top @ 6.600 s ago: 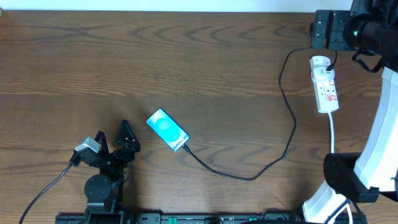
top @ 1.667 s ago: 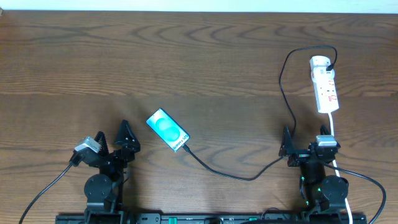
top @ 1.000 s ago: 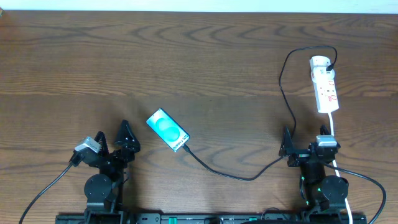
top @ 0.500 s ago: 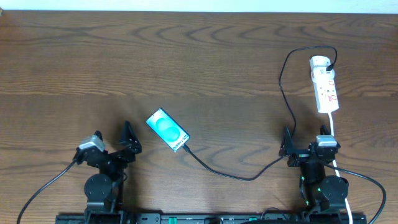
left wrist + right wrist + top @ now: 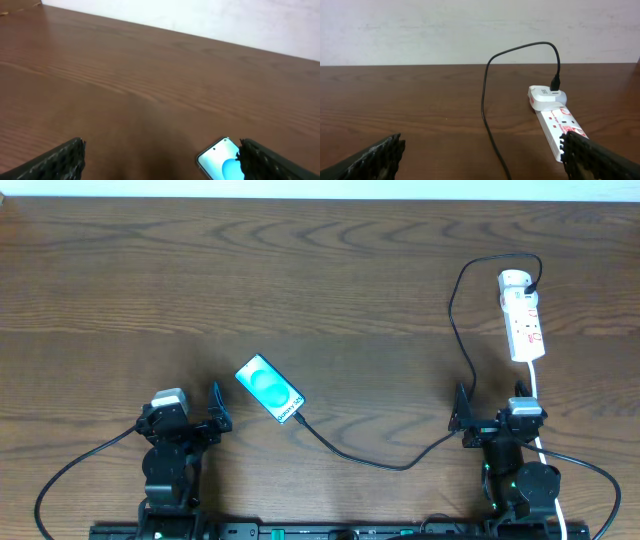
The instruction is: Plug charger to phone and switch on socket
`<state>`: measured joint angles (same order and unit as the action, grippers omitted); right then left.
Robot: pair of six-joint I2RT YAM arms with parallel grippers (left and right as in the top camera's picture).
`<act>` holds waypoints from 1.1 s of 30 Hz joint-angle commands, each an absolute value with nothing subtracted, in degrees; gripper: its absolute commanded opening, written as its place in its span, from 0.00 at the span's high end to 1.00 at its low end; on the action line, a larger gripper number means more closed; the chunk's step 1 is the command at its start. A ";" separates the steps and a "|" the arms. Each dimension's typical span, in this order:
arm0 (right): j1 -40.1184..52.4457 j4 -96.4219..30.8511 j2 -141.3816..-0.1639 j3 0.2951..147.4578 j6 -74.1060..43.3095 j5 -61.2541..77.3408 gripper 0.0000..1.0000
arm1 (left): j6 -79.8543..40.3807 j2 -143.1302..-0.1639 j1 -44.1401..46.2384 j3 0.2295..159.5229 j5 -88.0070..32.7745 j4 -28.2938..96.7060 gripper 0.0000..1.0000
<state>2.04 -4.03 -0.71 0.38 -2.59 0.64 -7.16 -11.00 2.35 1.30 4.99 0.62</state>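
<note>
The phone (image 5: 269,389) lies face up and slanted left of the table's middle, its screen turquoise. The charger (image 5: 400,466), a thin black cable, runs from the phone's lower right end across the table to a white adapter (image 5: 514,279) at the far end of the socket (image 5: 525,323), a white strip with red markings. My left gripper (image 5: 186,412) stands open near the front edge, left of the phone. In the left wrist view the phone (image 5: 218,160) shows beside the right finger (image 5: 272,160). My right gripper (image 5: 492,412) is open below the socket (image 5: 559,125), with the charger (image 5: 488,120) running between its fingers' line of sight.
The socket's white lead (image 5: 535,395) runs down past my right arm to the front edge. Black arm cables (image 5: 70,480) trail at the front left and front right. A pale wall (image 5: 470,30) bounds the table's far side.
My left gripper has swung to the right, toward the phone, and now points straight up the table. Further back, my right arm came back from the socket to the front edge and has held still since.
</note>
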 commanded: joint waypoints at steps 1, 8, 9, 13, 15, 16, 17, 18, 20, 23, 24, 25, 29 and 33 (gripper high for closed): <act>1.80 -4.32 -0.34 0.30 -3.33 0.99 0.01 | -4.99 -11.11 2.17 0.23 6.68 -0.56 0.02; 1.80 -4.32 -0.34 0.32 -3.33 0.99 0.01 | -4.49 -11.11 2.17 0.23 6.70 -4.03 0.02; 1.80 -4.32 -0.34 0.32 -3.36 0.99 0.01 | -4.49 -11.11 2.17 0.23 6.70 -4.73 0.02; 1.80 -4.29 -0.34 0.32 -3.36 0.99 0.01 | -4.45 -11.11 2.17 0.25 6.72 -6.81 0.02; 1.80 -4.29 -0.34 0.32 -3.36 0.99 0.01 | -4.10 -11.11 2.17 0.23 6.70 -6.74 0.02; 1.80 -4.32 -0.34 0.30 -3.33 0.99 0.01 | -4.08 -11.11 2.17 0.23 6.70 -6.72 0.02; 1.80 -4.32 -0.34 0.32 -3.36 0.99 0.01 | -4.05 -11.11 2.17 0.25 6.72 -6.72 0.02; 1.80 -4.32 -0.34 0.32 -3.33 0.99 0.01 | -4.05 -11.11 2.17 0.23 6.70 -6.72 0.02; 1.80 -4.29 -0.34 0.32 -3.36 0.99 0.01 | -3.38 -11.11 2.17 0.23 6.70 -6.72 0.02; 1.80 -4.32 -0.34 0.30 -3.33 0.99 0.01 | 1.52 -11.05 2.22 0.23 6.70 -6.11 0.02; 1.80 -4.29 -0.34 0.32 -3.33 0.99 0.01 | 4.03 -10.92 2.35 0.23 6.70 -5.93 0.02; 1.80 -4.29 -0.34 0.32 -3.36 0.99 0.01 | 6.44 -10.81 2.50 0.23 6.70 -5.87 0.02; 1.80 -4.29 -0.34 0.32 -3.36 0.99 0.01 | 9.69 -8.38 2.50 0.23 6.61 -4.38 0.02; 1.80 -4.32 -0.34 0.32 -3.33 0.99 0.01 | 9.58 0.34 2.66 0.23 6.44 3.92 0.02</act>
